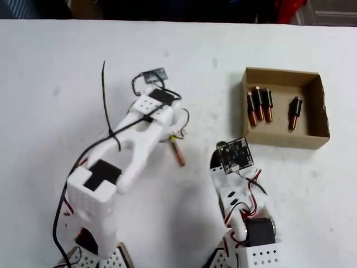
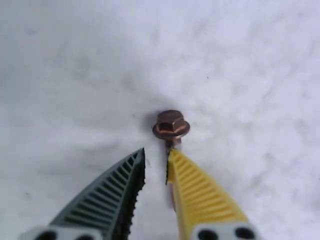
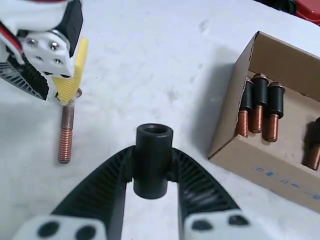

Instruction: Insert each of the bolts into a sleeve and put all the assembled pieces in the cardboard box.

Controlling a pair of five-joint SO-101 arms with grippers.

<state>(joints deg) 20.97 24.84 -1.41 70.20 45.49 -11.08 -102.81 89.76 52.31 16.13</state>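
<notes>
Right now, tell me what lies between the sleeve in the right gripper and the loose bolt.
Bare table. The right wrist view shows nothing between the sleeve, held in the right gripper, and the bolt; the high view agrees.

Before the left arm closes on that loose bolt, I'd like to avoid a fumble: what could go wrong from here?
1. In the left wrist view the bolt lies with its shaft partly hidden by the yellow finger of the open left gripper, not centred in the gap; closing may just push or roll it away.
2. The right gripper pinches the sleeve across its round sides; a misaligned bolt could tilt it or push it out.
</notes>
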